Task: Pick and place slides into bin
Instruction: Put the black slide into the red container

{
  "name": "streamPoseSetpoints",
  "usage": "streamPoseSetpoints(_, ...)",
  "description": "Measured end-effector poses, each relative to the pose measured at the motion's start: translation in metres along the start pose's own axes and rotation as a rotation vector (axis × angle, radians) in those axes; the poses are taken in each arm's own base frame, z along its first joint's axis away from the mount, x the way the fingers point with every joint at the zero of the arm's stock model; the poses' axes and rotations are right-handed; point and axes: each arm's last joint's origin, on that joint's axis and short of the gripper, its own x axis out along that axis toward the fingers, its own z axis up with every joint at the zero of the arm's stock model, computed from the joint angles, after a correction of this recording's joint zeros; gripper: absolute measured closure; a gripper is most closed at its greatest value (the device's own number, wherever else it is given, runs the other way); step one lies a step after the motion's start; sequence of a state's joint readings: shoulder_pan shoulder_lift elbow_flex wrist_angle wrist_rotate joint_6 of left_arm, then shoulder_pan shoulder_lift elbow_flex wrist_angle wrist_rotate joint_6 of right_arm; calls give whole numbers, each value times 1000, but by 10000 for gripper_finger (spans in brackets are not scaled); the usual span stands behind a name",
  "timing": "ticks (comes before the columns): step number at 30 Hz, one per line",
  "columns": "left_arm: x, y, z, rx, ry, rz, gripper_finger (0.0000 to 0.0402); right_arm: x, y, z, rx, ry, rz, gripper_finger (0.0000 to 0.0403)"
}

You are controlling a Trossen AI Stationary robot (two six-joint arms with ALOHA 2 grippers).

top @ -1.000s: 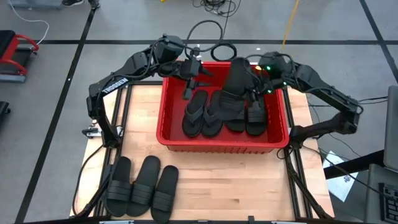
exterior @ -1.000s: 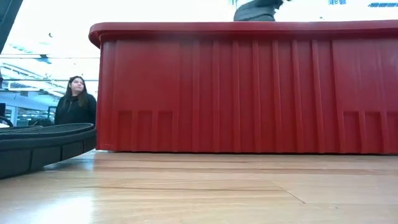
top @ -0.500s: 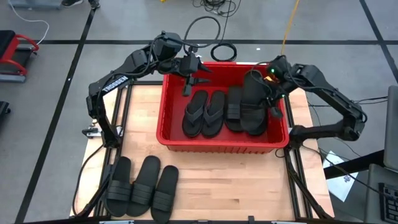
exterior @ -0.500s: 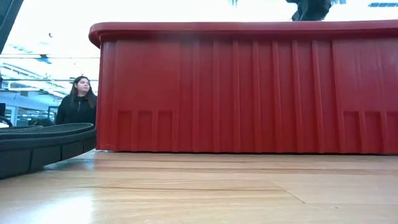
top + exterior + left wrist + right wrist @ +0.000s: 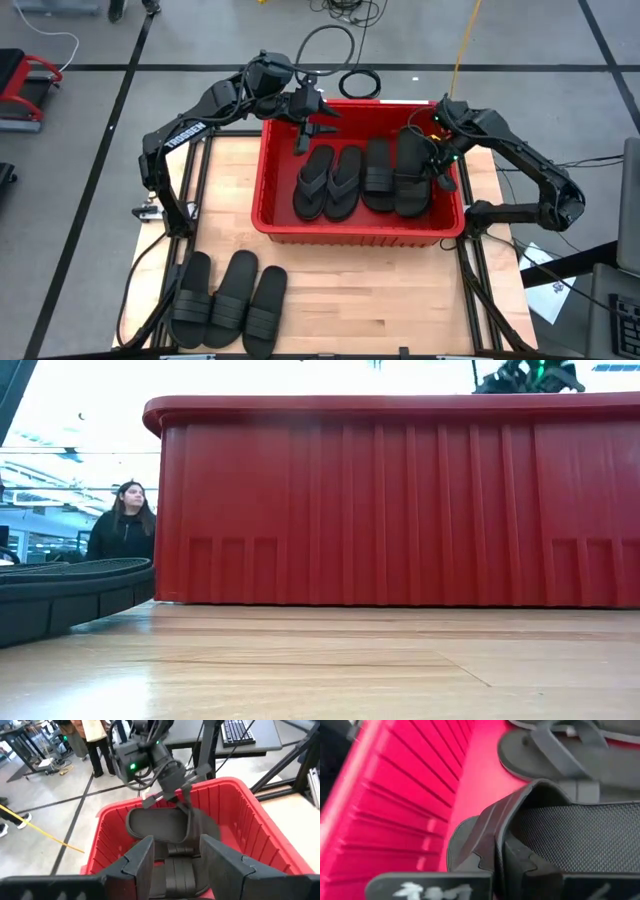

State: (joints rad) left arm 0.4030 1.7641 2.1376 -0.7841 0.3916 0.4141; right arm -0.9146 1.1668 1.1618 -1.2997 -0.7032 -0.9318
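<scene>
right hand [image 5: 441,160] clamped on slide [image 5: 411,172] inside bin [image 5: 356,232], slide lying just under it, left hand [image 5: 312,118] apart above bin's far rim

One camera looks straight down on the whole wooden table [image 5: 330,295], another sits at tabletop height, close against the ribbed wall of the large bright red plastic bin [image 5: 400,500], and both wrist cameras look closely into that same bin [image 5: 250,815] [image 5: 395,795].
</scene>
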Motion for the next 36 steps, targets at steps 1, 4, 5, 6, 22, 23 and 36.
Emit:
streamPoseSetpoints(1, 0, 0, 0, -8, 1, 1, 241, 2, -3, -5, 2, 5, -1, 401)
streamPoseSetpoints(4, 0, 1, 0, -25, 11, 23, 240, 7, -11, -15, 16, 1, -14, 400)
streamPoseSetpoints(5, 0, 1, -1, -26, 14, 27, 241, 8, -13, -16, 18, -6, -18, 400)
streamPoseSetpoints(6, 0, 1, -1, -26, 15, 29, 241, 9, -15, -17, 17, -11, -24, 400)
streamPoseSetpoints(22, 0, 1, 0, -8, 12, 33, 241, 19, -31, -24, 68, 14, 7, 400)
streamPoseSetpoints(23, 0, 1, 0, -8, 13, 33, 240, 21, -30, -27, 70, 14, 6, 400)
streamPoseSetpoints(36, 0, 2, -1, -6, 19, 53, 241, 37, -25, -58, 307, 22, -51, 401)
